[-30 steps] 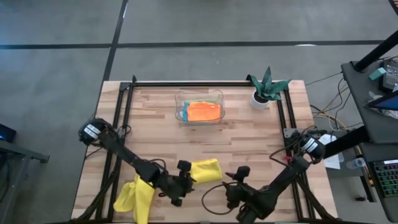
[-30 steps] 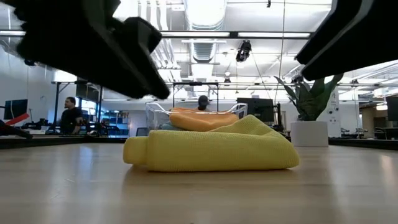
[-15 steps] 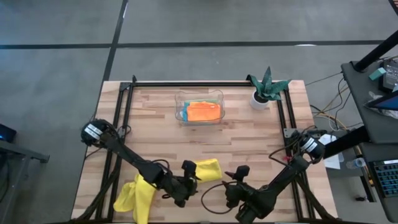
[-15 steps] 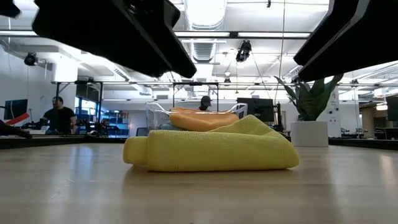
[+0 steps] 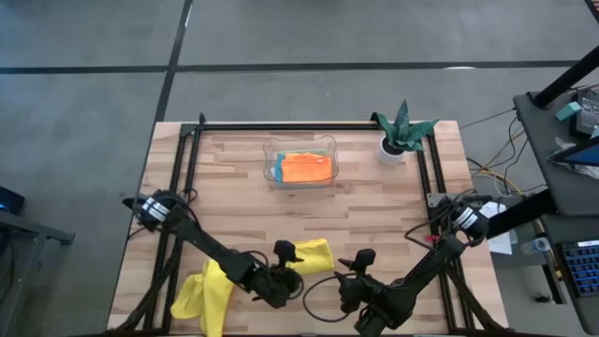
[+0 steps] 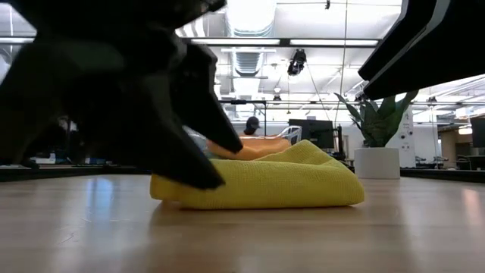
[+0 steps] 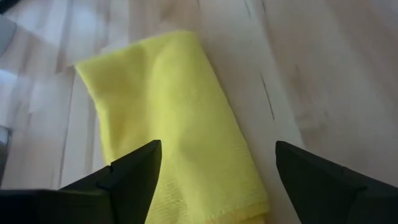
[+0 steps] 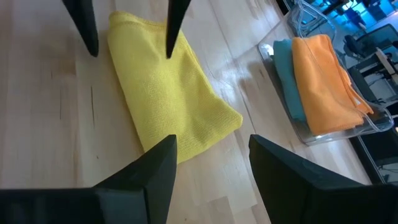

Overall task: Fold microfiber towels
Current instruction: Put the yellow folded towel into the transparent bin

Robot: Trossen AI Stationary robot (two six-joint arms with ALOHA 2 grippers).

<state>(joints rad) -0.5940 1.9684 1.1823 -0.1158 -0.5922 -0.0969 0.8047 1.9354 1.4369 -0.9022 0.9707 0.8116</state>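
A folded yellow towel lies flat on the table near its front edge. My left gripper is open and hangs low over the towel's left end, its dark fingers spread less wide than the towel. I cannot tell whether they touch it. My right gripper is open just right of the towel, with nothing between its fingers. A second yellow towel lies crumpled at the near left corner.
A clear tray at the far middle holds a folded orange towel and a turquoise one. A small plant in a white pot stands at the far right. Bare wood lies between the tray and the yellow towel.
My left gripper has sunk toward the table and edged toward the folded yellow towel; in the low view it now stands in front of the towel's left end. The towel and my right gripper have kept still.
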